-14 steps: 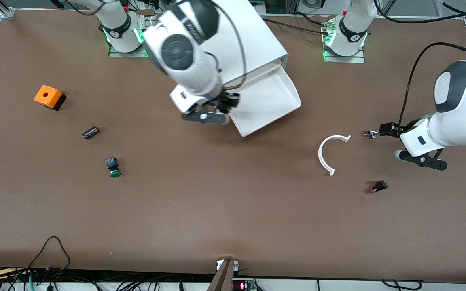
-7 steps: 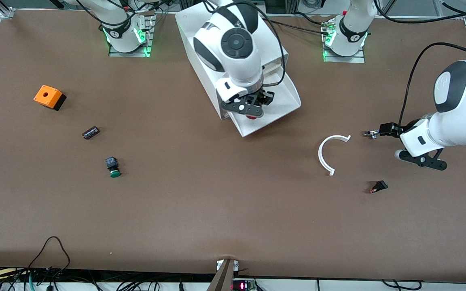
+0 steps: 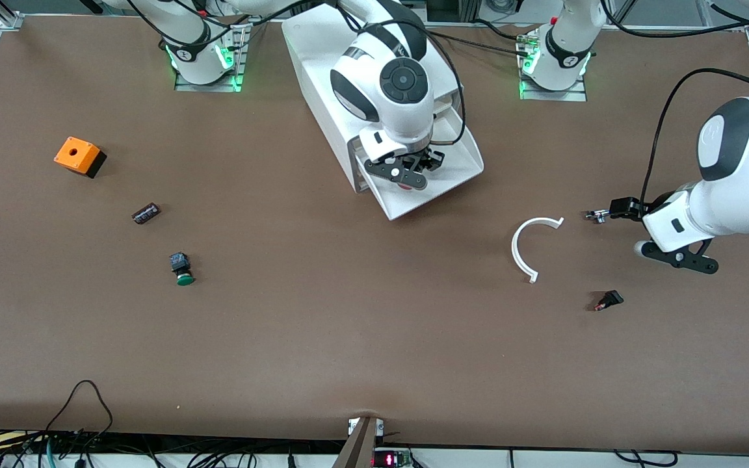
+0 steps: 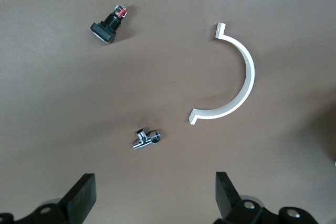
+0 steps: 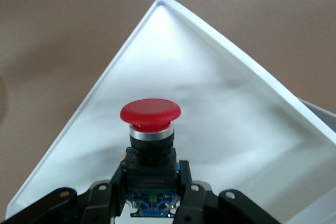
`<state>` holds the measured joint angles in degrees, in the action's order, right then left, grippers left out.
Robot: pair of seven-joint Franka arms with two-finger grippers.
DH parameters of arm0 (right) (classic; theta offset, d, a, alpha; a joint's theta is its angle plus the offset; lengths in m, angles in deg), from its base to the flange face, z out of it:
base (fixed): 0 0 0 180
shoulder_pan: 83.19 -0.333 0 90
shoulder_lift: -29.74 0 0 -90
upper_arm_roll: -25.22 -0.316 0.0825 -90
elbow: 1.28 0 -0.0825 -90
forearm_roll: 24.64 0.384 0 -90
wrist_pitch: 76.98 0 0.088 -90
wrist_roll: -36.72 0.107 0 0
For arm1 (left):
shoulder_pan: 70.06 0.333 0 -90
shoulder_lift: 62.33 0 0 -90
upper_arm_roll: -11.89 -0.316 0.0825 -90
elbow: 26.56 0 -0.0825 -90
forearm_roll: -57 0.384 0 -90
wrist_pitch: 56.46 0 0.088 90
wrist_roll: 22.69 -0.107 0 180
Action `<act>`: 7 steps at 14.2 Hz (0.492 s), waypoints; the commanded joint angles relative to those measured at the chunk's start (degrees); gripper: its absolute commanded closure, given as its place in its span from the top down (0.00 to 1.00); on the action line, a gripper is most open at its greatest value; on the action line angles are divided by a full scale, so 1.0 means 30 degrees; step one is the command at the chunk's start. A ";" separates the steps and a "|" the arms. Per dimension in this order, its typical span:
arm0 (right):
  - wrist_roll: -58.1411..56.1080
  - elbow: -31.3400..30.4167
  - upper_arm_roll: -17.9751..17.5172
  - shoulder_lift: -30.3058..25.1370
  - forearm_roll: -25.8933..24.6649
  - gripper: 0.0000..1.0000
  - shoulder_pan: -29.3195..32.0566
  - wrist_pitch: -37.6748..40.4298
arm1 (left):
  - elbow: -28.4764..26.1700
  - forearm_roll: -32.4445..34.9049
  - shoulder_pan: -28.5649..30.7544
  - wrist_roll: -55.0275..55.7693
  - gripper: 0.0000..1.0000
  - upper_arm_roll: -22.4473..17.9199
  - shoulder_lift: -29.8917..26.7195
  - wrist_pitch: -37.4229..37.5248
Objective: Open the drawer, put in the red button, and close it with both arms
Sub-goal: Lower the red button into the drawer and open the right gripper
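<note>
I held the red button [image 5: 150,113] clamped in my right gripper [image 3: 406,179], the fingers pressed on its dark body and the red cap pointing away from the wrist. The gripper hung over the open drawer [image 3: 462,170], which stuck out of the white cabinet [image 3: 313,49] near the table edge where the arm bases stand.

To do this step well, I judged I should go lower before I let go, so the button would not bounce on the thin plastic floor. It seemed better to release over the middle of the tray and not near the sloped front lip, because the round cap could roll the button toward a corner. After that I should lift straight up, so the fingers would not catch the drawer wall.

In the right wrist view the button sat directly between my fingers, and the white floor of the drawer lay under it and all around it; whether the cap already touched the floor I could not tell.

My left gripper [image 4: 152,199] waited with its fingers spread wide and nothing between them, over the table near the left arm's end, above a small chrome fitting [image 4: 146,139] and beside a white curved piece [image 3: 528,245].
</note>
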<state>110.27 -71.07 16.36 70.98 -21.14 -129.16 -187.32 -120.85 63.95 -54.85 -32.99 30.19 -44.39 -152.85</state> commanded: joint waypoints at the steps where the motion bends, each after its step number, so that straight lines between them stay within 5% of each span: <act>1: 0.1057 -0.0146 0.0141 0.0022 -0.0169 0.21 -0.0234 0.0069 | 0.0495 0.0001 0.0054 -0.0138 1.00 0.0141 0.0171 0.0400; 2: 0.1087 -0.0146 0.0170 0.0023 -0.0198 0.82 -0.0262 0.0069 | 0.0524 0.0001 0.0084 -0.0284 1.00 0.0083 0.0171 0.0399; 3: 0.0971 -0.0146 0.0170 0.0023 -0.0227 1.00 -0.0205 0.0069 | 0.0524 0.0001 0.0084 -0.0286 1.00 0.0053 0.0171 0.0399; 7: 0.0386 0.0612 0.1251 -0.0562 -0.0228 1.00 0.0264 0.0478 | 0.0495 -0.0028 0.0025 -0.0081 1.00 0.0082 0.0200 0.0399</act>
<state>111.93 -70.66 18.69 70.81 -21.25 -129.00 -187.33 -120.83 63.95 -54.85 -33.02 30.20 -44.39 -152.85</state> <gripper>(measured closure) 0.159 0.000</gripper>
